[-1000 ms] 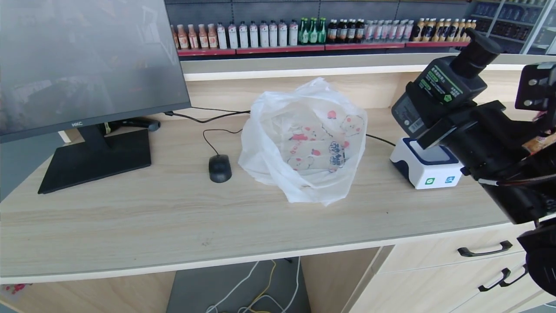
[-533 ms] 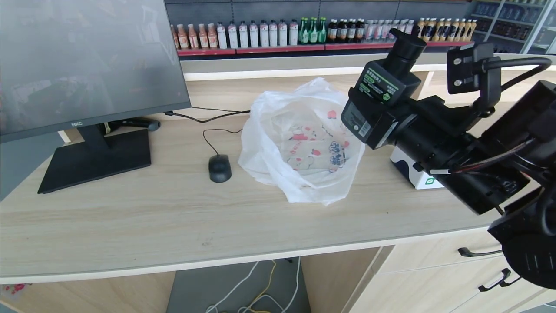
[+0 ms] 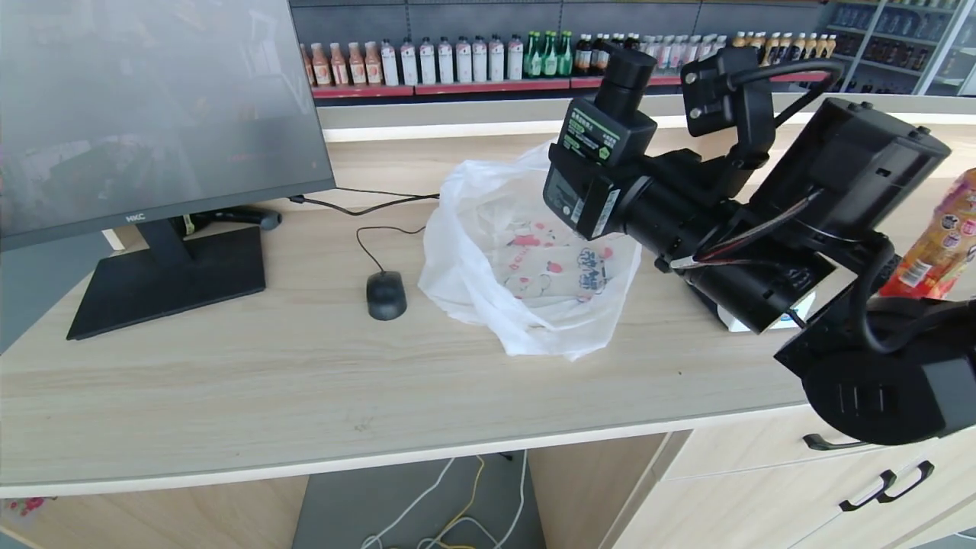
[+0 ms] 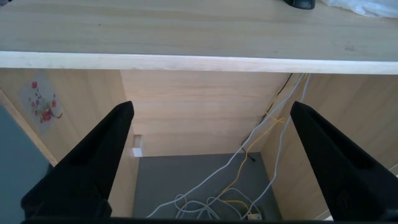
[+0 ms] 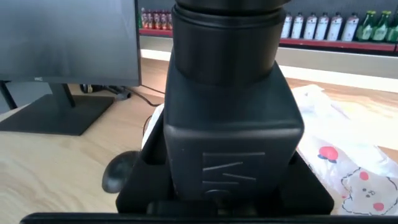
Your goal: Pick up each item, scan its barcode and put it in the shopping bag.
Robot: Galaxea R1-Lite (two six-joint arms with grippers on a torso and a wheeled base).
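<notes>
bottle (image 3: 602, 137), green label, side barcode, in right fingers (image 3: 621, 210) above bag (image 3: 473, 252)

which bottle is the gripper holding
The black square bottle with the green label, in the right gripper; the orange bottle at the far right stands apart.

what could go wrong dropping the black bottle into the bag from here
The black bottle hangs tilted above the right side of the shopping bag, so it may catch the limp rim and roll onto the counter. It could also land hard in the bear-print bag.
</notes>
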